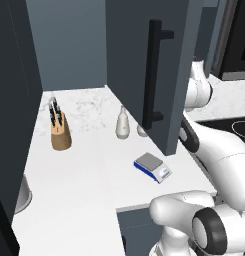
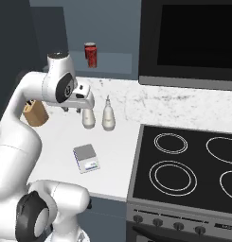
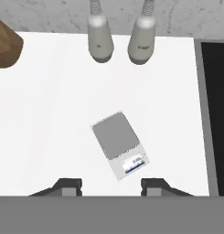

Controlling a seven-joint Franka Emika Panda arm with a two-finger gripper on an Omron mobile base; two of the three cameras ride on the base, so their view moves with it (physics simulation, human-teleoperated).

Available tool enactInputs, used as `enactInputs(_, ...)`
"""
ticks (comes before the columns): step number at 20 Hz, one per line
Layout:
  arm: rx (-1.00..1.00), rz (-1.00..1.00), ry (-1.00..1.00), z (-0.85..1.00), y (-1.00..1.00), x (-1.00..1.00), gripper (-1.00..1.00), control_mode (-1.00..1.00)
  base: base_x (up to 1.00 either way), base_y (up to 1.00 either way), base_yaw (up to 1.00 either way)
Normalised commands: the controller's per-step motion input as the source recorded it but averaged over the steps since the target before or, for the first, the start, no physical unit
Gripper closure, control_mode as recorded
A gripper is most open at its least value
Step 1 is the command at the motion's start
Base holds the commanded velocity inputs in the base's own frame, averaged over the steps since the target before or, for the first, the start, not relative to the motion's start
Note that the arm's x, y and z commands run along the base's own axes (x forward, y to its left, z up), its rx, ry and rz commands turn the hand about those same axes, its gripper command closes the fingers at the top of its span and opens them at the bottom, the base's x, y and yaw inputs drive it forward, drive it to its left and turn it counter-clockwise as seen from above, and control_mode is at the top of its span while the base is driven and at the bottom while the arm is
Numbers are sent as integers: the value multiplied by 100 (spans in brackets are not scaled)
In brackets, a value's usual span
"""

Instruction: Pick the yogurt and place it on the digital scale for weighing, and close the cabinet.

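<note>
Left base view: the dark slate-blue cabinet door (image 1: 144,65) stands open above the small blue-and-white digital scale (image 1: 152,167).

Right base view: the dark red yogurt cup (image 2: 90,54) sits on the cabinet shelf, above and farther back than the hand.

Hand view: the gripper (image 3: 109,187) is open and empty, aimed down at the scale.

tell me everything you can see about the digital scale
The digital scale is a small flat rectangle: a grey square weighing plate over a white base with a blue edge and a small display panel at one end. It lies flat and askew on the white counter, in front of two pale bottles, apart from them. Its plate is bare; nothing touches it but the counter.
</note>
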Motion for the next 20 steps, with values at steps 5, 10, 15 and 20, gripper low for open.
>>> enactInputs(5,0,0,-3,0,0,-51,-100,-100,0,0,0)
enactInputs(10,0,0,-24,20,0,-83,-100,-100,0,0,0)
enactInputs(15,0,1,-24,52,-5,-33,-100,-100,0,0,0)
enactInputs(20,1,3,-15,51,-15,-2,-100,-100,0,0,0)
